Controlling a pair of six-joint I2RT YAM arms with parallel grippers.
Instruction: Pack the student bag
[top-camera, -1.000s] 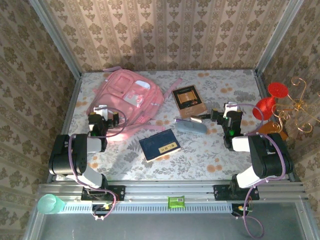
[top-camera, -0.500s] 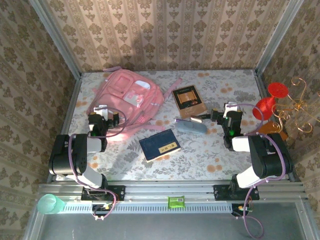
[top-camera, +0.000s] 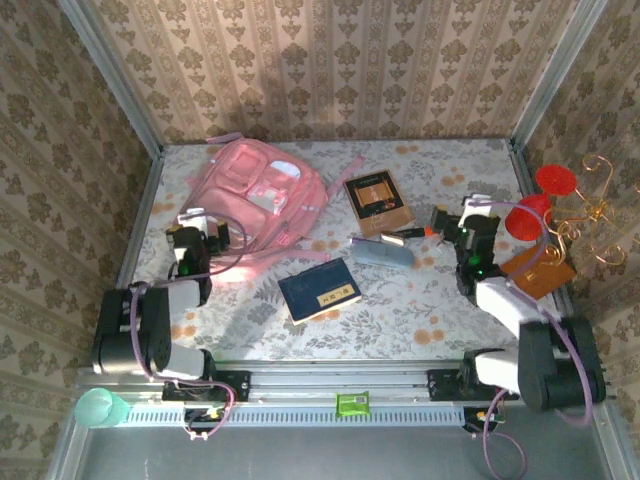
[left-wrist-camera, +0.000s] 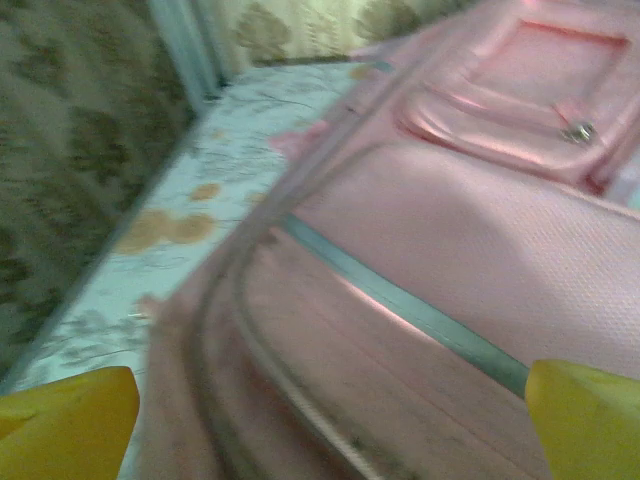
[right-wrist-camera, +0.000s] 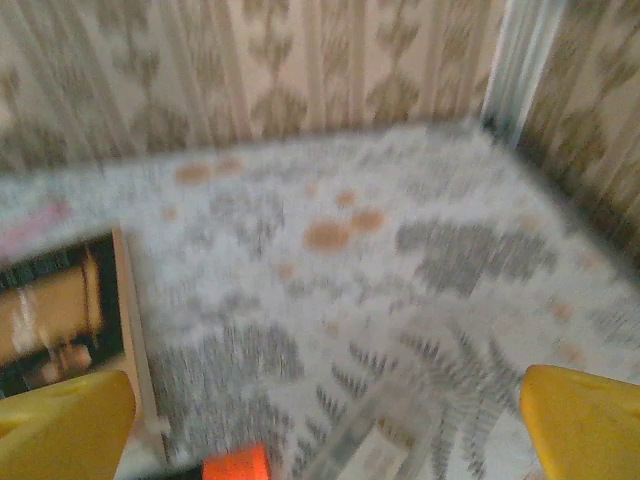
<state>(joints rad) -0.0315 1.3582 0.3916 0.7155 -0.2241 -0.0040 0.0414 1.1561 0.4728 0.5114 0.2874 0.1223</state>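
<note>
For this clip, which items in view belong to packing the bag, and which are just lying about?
Part of the job: student bag; likely contents: brown book, blue book, grey pencil case, pen.
Lying about, off the table: teal cup, red goblets, gold wire stand, green clip.

The top camera looks steeply down over the whole floral-patterned table (top-camera: 450, 300). The left wrist camera sits close against the large soft pink fabric backpack (left-wrist-camera: 480, 250); the right wrist camera, well right of it, skims the table, sharing the top view's brown-and-gold book (right-wrist-camera: 50, 310).
</note>
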